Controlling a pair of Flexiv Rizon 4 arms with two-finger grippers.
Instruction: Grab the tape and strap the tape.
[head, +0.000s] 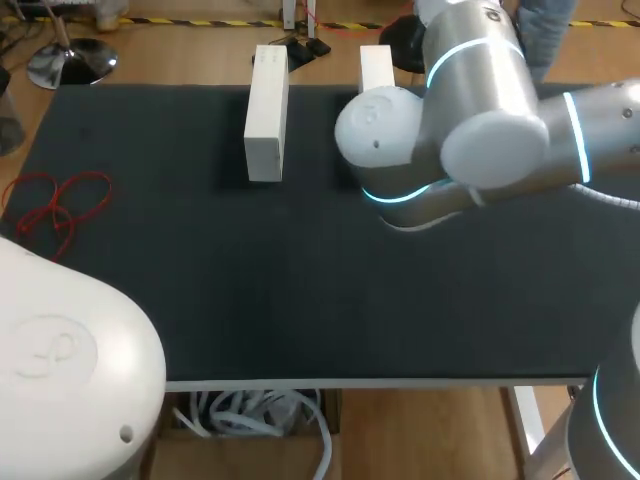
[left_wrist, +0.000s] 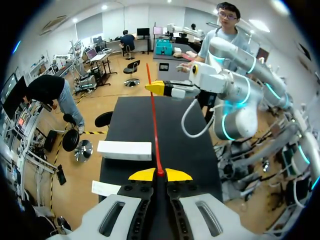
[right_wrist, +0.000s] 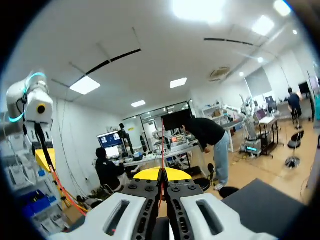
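A black counter (head: 300, 300) carried a long white block (head: 266, 110) near its far edge. A second white block (head: 376, 66) sat to the right of that block, apart from it. Well to its left, loops of red tape (head: 55, 205) lay at the counter's edge.

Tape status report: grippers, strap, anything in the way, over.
Left gripper shut on red tape. Right gripper shut on it too. Tape runs straight between them over the table. White block beside the line, nothing across it.
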